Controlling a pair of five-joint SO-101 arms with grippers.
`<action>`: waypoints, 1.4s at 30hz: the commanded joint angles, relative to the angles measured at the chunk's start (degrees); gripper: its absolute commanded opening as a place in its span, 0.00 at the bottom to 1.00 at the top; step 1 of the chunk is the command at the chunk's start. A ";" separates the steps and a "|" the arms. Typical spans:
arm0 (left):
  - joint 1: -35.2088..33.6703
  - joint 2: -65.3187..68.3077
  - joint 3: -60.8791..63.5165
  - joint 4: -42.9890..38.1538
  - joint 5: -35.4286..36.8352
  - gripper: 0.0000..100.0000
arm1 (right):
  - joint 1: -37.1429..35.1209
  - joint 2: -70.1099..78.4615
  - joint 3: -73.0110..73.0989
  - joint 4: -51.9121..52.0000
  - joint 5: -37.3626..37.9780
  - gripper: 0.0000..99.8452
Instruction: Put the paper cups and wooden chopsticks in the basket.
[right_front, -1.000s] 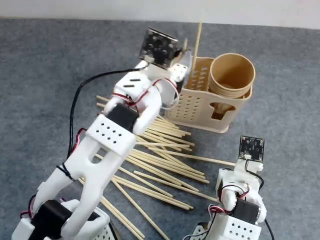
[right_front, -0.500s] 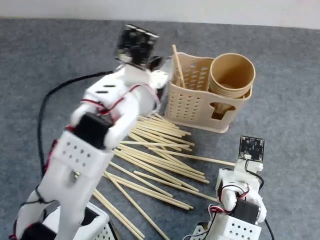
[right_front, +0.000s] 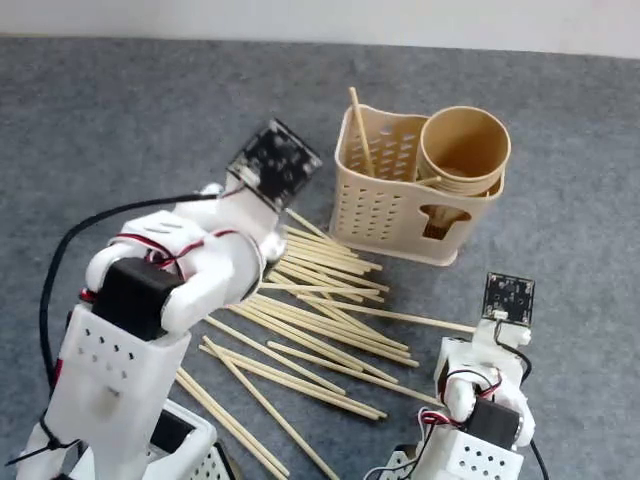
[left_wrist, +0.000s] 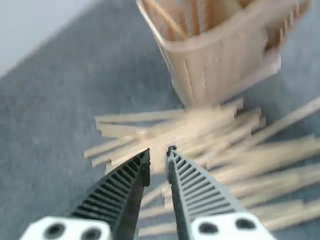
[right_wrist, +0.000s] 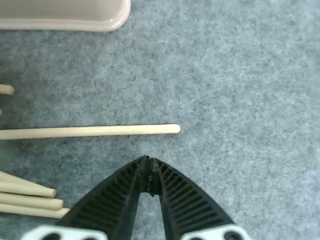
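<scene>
- Since a second ago the left arm (right_front: 200, 270) has pulled back from the basket (right_front: 385, 215) and sunk over the pile. The chopstick it held above the rim now stands inside; the right arm (right_front: 485, 400) has kept its place.
- High view: the basket is beige plastic with two compartments. The perforated one holds the leaning chopstick (right_front: 360, 130), a thin pale wooden rod poking above the rim. The other, with a cut-out in its wall, holds the nested paper cups (right_front: 465, 150), round and tan.
- Many loose chopsticks (right_front: 320, 270) lie fanned on the grey felt-like mat (right_front: 120, 120) beside the basket.
- Left wrist view: the left gripper (left_wrist: 158, 150) has ribbed black fingers parted by a narrow gap and holds nothing. It hangs over the loose chopsticks (left_wrist: 200, 130). The basket (left_wrist: 220, 55) is beyond, blurred, with what looks like a stick inside.
- Right wrist view: the right gripper (right_wrist: 149, 161) is empty, its tips meeting. A single chopstick (right_wrist: 90, 131) with a rounded end lies across just ahead. More stick ends (right_wrist: 30, 197) lie to one side, and the basket's smooth rounded foot (right_wrist: 65, 15) is further off.
</scene>
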 joint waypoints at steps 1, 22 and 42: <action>-0.48 -1.71 2.33 5.80 -6.51 0.08 | 0.84 -0.66 6.81 -0.66 0.00 0.01; -37.76 -15.08 30.64 -3.08 -6.86 0.08 | -7.96 -0.66 -7.34 -1.36 4.48 0.02; -46.46 -60.09 65.98 -17.05 3.69 0.08 | -51.91 33.01 -36.09 3.38 4.66 0.02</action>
